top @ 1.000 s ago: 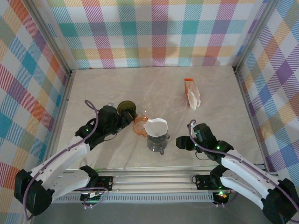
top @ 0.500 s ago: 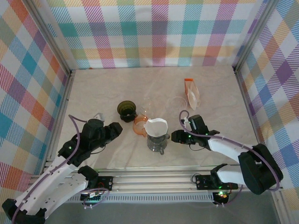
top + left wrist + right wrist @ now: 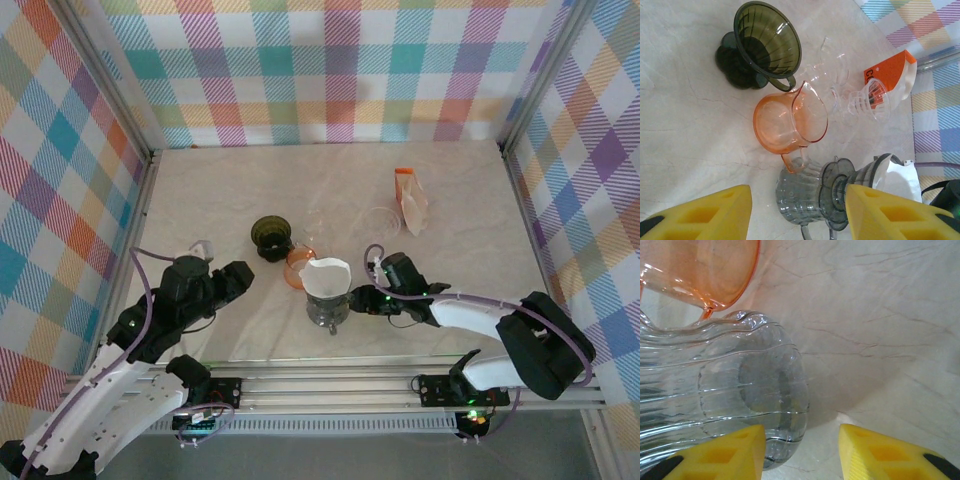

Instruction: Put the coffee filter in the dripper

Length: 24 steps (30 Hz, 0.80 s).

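Coffee filter [image 3: 328, 276] seated in grey dripper [image 3: 840, 189] atop ribbed glass carafe [image 3: 740, 385], by middle of tabletop [image 3: 450, 180] near edge, right end effector [image 3: 800, 434] parted beside carafe base, gripping nothing, left end effector [image 3: 799, 200] wide apart, empty

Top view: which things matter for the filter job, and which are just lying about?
Job:
coffee filter
grey dripper holding it
ribbed glass server beneath

Lying about:
orange pitcher
dark green dripper
clear glass dripper
filter packet
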Motion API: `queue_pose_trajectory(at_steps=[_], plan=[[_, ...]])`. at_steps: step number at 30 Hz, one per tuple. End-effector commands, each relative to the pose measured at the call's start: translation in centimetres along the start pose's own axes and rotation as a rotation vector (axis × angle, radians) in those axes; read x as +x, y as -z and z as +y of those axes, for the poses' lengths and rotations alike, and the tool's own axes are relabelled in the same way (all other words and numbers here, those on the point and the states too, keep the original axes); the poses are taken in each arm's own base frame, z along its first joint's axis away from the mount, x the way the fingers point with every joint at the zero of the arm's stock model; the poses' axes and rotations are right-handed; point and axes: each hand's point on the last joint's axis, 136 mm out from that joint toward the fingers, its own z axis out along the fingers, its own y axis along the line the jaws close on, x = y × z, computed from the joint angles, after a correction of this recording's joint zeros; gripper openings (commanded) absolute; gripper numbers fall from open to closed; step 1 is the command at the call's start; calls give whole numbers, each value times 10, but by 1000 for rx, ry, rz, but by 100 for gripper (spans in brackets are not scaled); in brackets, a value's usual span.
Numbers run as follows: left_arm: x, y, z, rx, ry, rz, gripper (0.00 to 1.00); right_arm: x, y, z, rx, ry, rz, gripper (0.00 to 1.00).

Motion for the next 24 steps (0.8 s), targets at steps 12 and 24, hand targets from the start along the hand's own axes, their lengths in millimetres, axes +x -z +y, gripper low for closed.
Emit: queue_pose_trajectory(at_steps=[12,24], plan=[[-14,30,2,0,-39,-66,54,-4,-27,48,23,-39,-109,41],[-20,50,4,4,-47,-108,54,3,-69,92,18,-41,-127,40]])
